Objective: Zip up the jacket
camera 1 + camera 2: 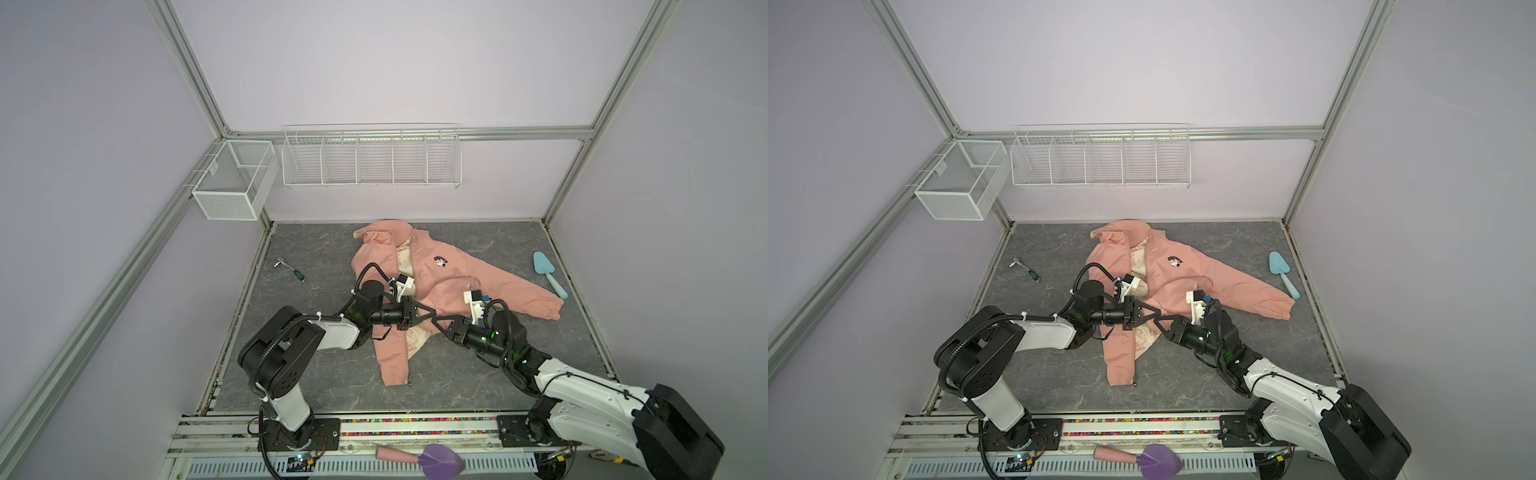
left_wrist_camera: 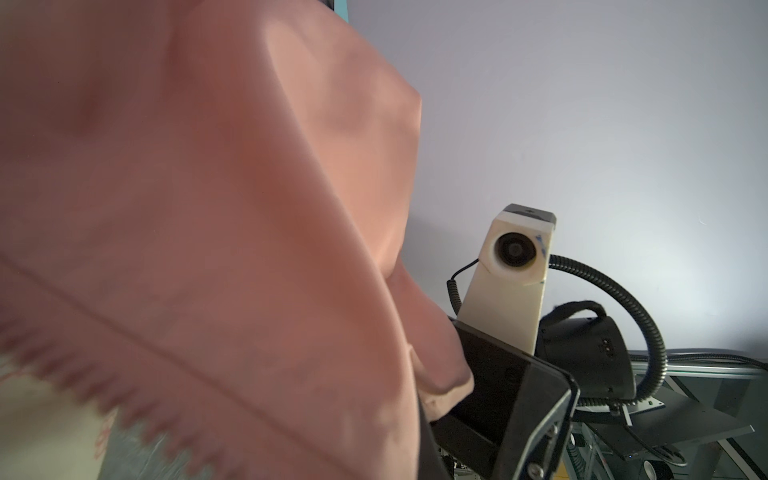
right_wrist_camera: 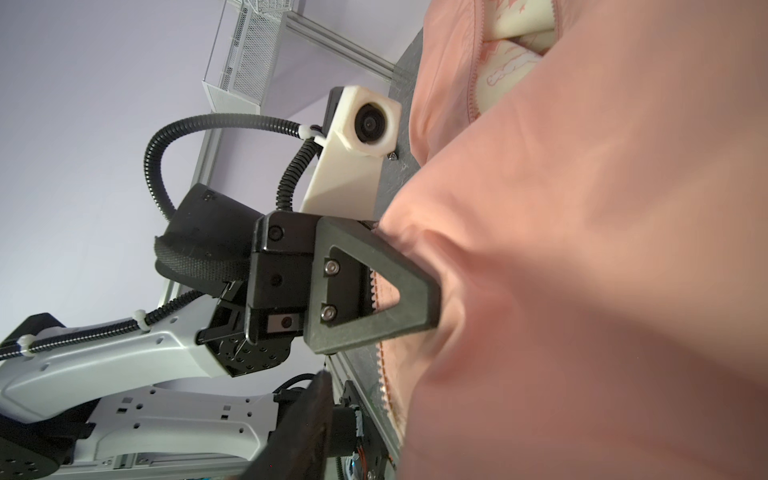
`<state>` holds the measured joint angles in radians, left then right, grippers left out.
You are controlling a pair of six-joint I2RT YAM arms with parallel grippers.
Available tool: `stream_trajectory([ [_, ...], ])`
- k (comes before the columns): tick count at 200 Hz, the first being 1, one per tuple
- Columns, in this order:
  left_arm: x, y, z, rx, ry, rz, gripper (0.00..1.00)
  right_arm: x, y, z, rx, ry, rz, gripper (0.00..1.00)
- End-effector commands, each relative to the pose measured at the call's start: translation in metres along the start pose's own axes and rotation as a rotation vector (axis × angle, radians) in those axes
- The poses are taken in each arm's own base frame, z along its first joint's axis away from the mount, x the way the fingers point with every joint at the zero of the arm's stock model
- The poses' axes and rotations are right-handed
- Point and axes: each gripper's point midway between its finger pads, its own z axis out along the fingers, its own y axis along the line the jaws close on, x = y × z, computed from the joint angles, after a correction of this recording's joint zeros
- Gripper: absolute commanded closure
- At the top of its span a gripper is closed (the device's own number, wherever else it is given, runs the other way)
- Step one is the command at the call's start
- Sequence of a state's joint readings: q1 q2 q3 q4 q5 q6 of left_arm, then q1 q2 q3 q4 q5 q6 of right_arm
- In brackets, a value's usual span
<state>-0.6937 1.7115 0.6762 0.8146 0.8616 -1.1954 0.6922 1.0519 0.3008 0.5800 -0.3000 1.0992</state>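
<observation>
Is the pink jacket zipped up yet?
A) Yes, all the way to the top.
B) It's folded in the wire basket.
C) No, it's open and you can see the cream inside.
C: the salmon-pink hooded jacket lies unzipped, cream patterned lining showing between its parted front edges.

Both top views look steeply down on the whole bench [image 1: 316, 249]. Each wrist view, hard against the jacket [image 2: 187, 187], faces the opposite arm's camera [image 3: 370, 120].
</observation>
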Motion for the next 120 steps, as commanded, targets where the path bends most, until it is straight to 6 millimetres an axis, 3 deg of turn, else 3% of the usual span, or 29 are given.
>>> stream_trajectory([
  [1,0.001,-0.003,-0.001,0.009,0.007,0.014,1.0,0.011,0.002,0.0,0.004,0.063,-0.021,0.58],
  [120,0.004,-0.001,-0.004,0.005,0.008,0.016,1.0,0.02,0.005,0.012,-0.038,0.138,-0.033,0.76],
])
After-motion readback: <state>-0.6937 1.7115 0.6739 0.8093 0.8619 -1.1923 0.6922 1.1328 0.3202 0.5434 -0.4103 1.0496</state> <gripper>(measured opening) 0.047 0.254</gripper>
